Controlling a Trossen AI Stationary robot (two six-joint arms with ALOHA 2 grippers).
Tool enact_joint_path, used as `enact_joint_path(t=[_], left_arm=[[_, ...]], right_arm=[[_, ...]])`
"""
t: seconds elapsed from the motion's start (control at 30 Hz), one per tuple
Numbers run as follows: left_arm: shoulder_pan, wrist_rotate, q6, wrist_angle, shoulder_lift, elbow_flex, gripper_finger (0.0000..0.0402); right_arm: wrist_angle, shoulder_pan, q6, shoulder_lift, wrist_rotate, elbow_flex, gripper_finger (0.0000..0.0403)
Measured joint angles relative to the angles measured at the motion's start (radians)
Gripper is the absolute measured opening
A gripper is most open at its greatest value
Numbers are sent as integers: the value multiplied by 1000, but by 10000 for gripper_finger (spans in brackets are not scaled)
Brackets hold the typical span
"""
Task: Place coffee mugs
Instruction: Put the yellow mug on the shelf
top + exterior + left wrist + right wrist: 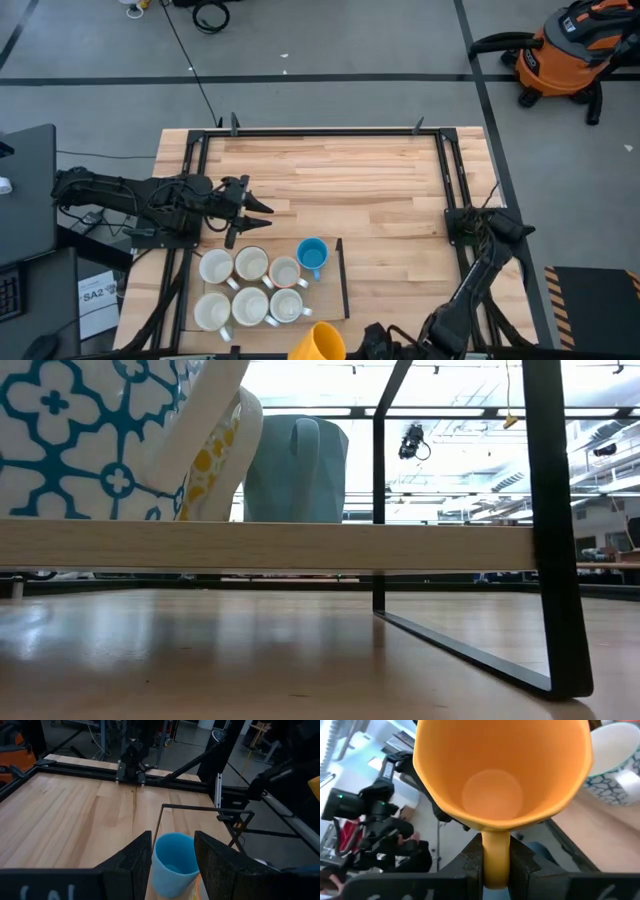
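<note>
table: light wood butcher-block top (350, 190), black metal frame rails along the edges, bare across the middle and back
tray: wooden board on black metal legs (341, 275) at the near edge, left of centre
mugs in tray: six white/pale mugs (250, 265) in two rows, plus blue mug (312, 255) at the tray's right end, upright
orange-yellow mug: (502, 770) held up by its handle at the table's near edge beside the tray
right gripper: (496, 865) clenched on the orange-yellow mug's handle, at the near edge, arm folded along the right side
left gripper: (262, 212) over the table's left side just behind the tray, fingers (132, 857) parted, nothing held; blue mug seen between them, further off
floor: grey concrete, black tape lines, cables
room: orange shop vacuum (570, 50) far right; monitor (25, 190) at left; ceiling lights in low view
</note>
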Motion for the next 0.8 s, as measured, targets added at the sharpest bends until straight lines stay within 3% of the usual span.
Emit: enact_joint_path(t=[0.4,0.8], left_arm=[[0,0,2,-3,0,0,156],[0,0,2,-9,0,0,156]], right_arm=[[-172,2,93,6,14,0,57],[-409,-31,264,6,-105,0,57]])
